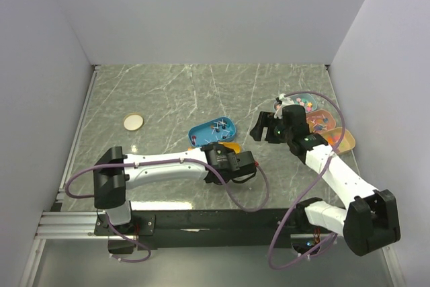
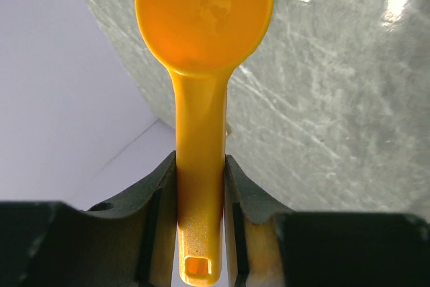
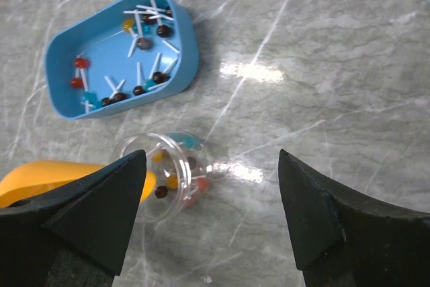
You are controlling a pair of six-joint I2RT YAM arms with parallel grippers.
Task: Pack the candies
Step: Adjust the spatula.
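The candies (image 3: 144, 42) are small lollipop-like sweets, blue, dark and red with white sticks, lying in a blue tray (image 3: 60, 55) at the upper left of the right wrist view. That tray (image 1: 201, 132) sits mid-table in the top view. A clear jar (image 3: 168, 176) stands upright below the tray, its mouth near an orange scoop (image 3: 40, 179), with a few sweets inside. My left gripper (image 2: 200, 159) is shut on the scoop's handle (image 2: 199, 186). The scoop bowl (image 2: 201, 11) looks empty. My right gripper (image 3: 211, 156) hangs open above the jar, holding nothing.
Two trays stand at the right wall, one holding pastel sweets (image 1: 310, 104) and one holding mixed sweets (image 1: 330, 136). A round pale lid (image 1: 133, 121) lies at the left of the marble table. White walls close in the table on three sides.
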